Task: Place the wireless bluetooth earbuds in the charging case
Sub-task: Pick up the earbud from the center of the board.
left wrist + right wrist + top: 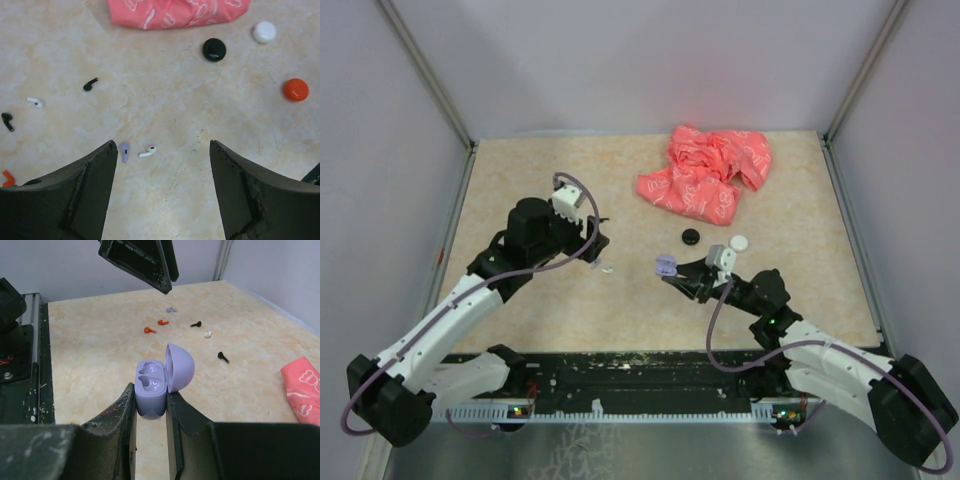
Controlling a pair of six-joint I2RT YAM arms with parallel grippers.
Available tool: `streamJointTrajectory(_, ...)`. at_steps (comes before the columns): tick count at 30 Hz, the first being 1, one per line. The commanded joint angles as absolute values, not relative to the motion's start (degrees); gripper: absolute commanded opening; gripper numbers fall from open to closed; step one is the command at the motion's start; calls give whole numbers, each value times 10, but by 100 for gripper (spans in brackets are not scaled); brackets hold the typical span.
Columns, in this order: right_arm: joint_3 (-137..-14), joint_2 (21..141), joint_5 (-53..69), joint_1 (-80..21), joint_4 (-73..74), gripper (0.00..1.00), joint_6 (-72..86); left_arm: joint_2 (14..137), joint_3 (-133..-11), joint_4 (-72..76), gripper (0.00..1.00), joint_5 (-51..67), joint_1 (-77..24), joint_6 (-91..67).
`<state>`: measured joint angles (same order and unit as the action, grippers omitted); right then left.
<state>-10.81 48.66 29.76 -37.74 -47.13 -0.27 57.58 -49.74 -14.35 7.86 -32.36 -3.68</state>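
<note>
The pale purple charging case (150,382) stands upright with its lid swung open and both sockets empty; my right gripper (151,392) is shut on its base. Seen from above, the case (666,266) is at the table's middle. My left gripper (162,145) hangs open over the table with nothing between its fingers. Just ahead of its left finger lie a pale purple earbud (124,150) and a white earbud (147,151). Further left are a black earbud (90,84), another white one (35,102) and another black one (7,120).
A crumpled pink cloth (705,175) lies at the back. Near it sit a black round disc (214,49), a white one (264,31) and a red one (295,89). Two small orange bits (163,322) lie among the earbuds. Grey walls close in the table.
</note>
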Motion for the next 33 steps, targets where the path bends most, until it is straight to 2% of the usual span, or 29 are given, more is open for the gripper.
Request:
streamJointTrajectory(1, -103, 459, 269, -378, -492, 0, -16, 601, -524, -211, 80, 2, -320, -59)
streamJointTrajectory(2, -99, 456, 267, -378, -494, 0, -15, 616, -530, -221, 81, 2, -320, -61)
streamJointTrajectory(4, -90, 454, 262, -378, -509, 0, -10, 641, -543, -243, 98, 0, -320, -67)
streamJointTrajectory(5, -86, 456, 258, -378, -514, 0, -9, 655, -550, -251, 100, -3, -319, -68)
streamJointTrajectory(15, -81, 485, 243, -378, -531, 0, -8, 765, -582, -258, 100, -7, -298, -64)
streamJointTrajectory(20, -82, 486, 235, -378, -527, 0, -10, 856, -618, -283, 90, 45, -272, -60)
streamJointTrajectory(30, -83, 493, 227, -378, -526, 0, -13, 1020, -731, -392, 57, 60, -261, -37)
streamJointTrajectory(33, -83, 493, 225, -378, -524, 0, -13, 1044, -746, -411, 53, 54, -261, -34)
